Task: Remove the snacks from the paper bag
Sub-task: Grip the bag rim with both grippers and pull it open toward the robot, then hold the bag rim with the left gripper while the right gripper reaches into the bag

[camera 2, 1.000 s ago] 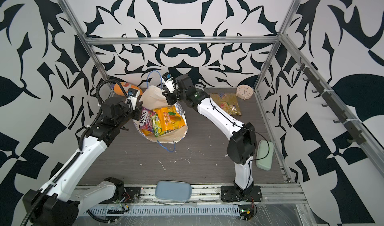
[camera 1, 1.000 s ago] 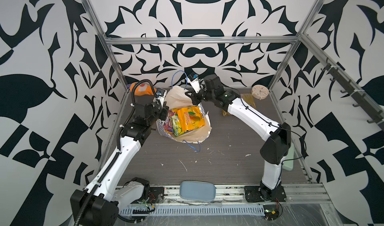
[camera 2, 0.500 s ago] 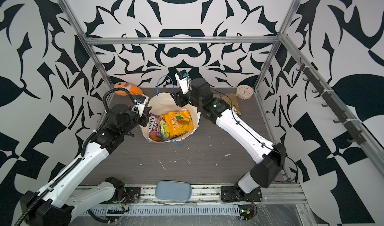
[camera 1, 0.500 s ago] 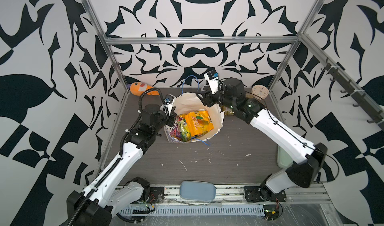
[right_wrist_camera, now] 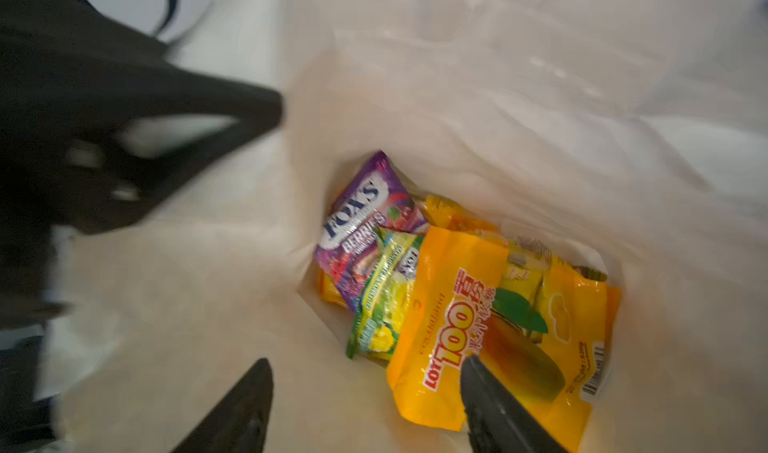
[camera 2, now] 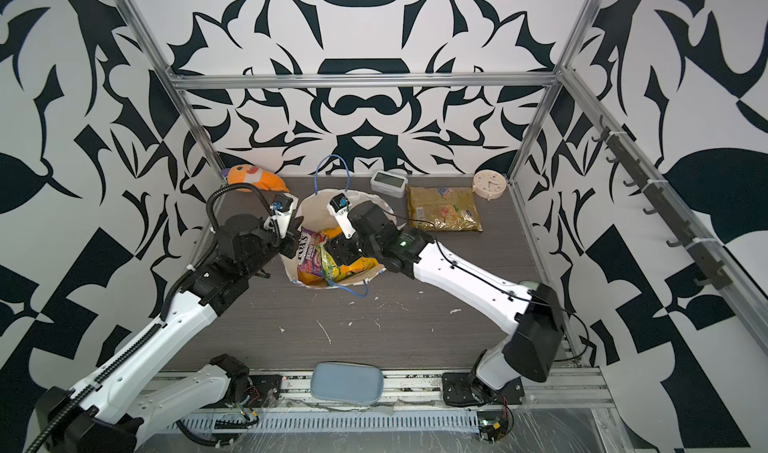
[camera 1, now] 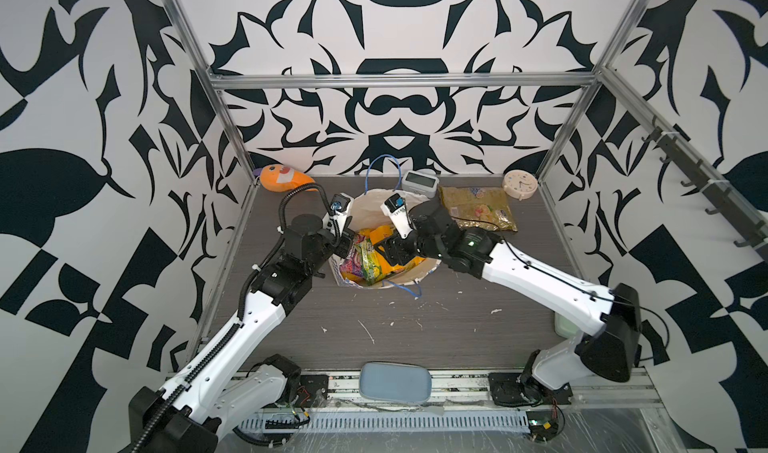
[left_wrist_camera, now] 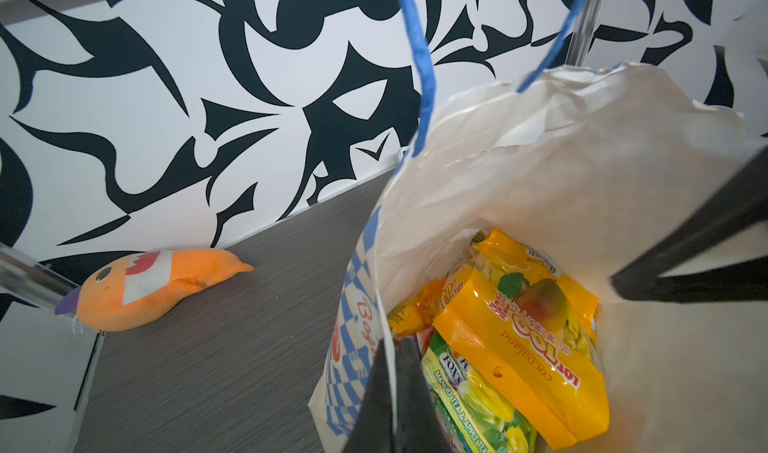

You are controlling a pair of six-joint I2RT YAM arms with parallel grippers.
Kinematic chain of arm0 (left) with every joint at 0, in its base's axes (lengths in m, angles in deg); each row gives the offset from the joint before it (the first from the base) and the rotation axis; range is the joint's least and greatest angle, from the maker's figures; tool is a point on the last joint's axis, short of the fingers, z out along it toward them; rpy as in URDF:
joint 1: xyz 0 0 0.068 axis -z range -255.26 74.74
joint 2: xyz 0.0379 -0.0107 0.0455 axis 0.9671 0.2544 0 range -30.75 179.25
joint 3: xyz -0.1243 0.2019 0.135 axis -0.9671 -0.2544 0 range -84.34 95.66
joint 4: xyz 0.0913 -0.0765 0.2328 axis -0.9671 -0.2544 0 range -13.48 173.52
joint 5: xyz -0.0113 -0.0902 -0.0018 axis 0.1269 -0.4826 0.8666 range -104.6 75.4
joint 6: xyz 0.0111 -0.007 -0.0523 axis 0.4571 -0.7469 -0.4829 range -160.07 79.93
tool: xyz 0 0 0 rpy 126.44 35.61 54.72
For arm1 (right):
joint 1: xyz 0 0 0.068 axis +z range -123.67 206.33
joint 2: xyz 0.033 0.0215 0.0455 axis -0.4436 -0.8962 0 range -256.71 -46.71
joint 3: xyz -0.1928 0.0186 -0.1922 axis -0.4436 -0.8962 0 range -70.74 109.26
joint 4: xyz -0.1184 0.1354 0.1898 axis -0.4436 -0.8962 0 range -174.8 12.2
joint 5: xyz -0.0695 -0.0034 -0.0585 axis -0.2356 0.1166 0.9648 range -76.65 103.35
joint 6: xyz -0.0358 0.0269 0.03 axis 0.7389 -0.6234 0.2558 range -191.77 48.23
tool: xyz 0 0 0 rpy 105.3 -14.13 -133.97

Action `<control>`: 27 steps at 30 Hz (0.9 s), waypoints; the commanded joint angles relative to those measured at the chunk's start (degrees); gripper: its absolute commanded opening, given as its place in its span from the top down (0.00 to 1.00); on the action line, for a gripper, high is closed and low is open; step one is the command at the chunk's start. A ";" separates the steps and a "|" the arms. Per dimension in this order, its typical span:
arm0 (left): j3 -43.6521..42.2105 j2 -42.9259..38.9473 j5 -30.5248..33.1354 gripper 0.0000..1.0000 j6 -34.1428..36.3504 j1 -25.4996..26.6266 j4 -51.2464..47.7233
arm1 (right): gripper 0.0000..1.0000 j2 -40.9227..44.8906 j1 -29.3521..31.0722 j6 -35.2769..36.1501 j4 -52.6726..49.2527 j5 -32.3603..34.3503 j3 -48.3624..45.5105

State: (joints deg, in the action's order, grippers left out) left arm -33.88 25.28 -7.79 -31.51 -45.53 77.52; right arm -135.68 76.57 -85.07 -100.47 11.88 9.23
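Right hand (right_wrist_camera: pixel 368 361) hangs inside the mouth of the paper bag (camera 1: pixel 371 205), fingers spread wide with nothing between them, one fingertip over a corner of the yellow-orange mango packet (right_wrist_camera: pixel 478 318). Left hand (left_wrist_camera: pixel 394 359) is pinched closed on the bag's left rim, with paper between its fingers.

The bag stands toward the far middle of the table (camera 1: pixel 415 326), mouth open to both top views. A large olive-gold packet (camera 1: pixel 478 207) already lies out on the table just right of the bag. At the bottom of the bag the mango packet lies on top. A green-yellow FOX'S packet (right_wrist_camera: pixel 386 301) is partly under it, a purple FOX'S Berries packet (right_wrist_camera: pixel 365 222) lies beside that, and more yellow-orange wrapping shows beneath.

These packets look light, soft and crinkly, and their glossy film is probably slippery. The flat face offers little to pinch, so the better hold is likely the sealed end strip with the hang hole, or a crimped side edge. The bag's thin, creased paper may lift or tear if a packet drags on its wall.
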 commanded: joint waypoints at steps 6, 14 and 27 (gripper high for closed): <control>-0.58 -4.28 -1.74 1.00 -0.26 1.28 3.69 | 0.04 -9.58 -0.07 -11.67 -7.51 9.61 6.40; -2.91 -5.83 -1.34 1.00 -1.06 2.08 4.59 | 0.22 -15.54 1.17 -16.53 -6.78 19.61 5.35; -5.19 -6.11 4.57 1.00 0.22 2.08 12.51 | 0.52 -22.34 1.09 -9.74 10.24 18.74 7.26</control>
State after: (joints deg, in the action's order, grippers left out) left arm -40.26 19.77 -4.77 -32.83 -43.78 82.87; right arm -156.14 77.79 -97.40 -99.60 31.09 14.43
